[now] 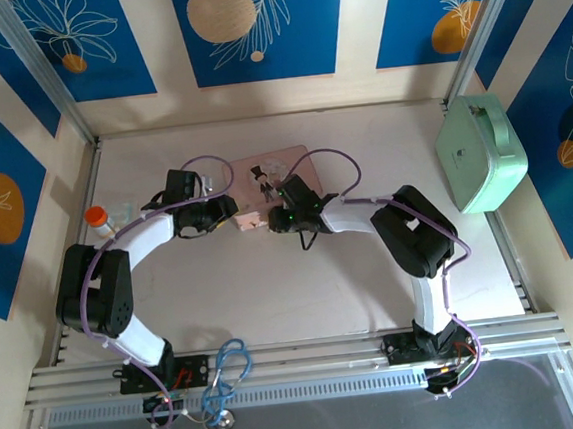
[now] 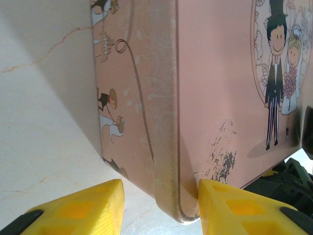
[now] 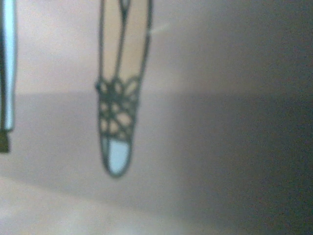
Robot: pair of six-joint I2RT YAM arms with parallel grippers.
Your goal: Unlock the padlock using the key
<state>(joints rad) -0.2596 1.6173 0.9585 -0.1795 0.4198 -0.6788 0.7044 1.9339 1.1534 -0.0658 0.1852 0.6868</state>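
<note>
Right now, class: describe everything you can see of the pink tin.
The pink tin is a flat rectangular box, seemingly metal, lying lid-up on the table. The lid carries a cartoon bride and groom; small couples and swirls run along the side wall. Dark scuffs mark one lid corner. The left gripper hovers beside that corner, its yellow fingers not touching the tin. The right gripper is over its near-right part.
</note>
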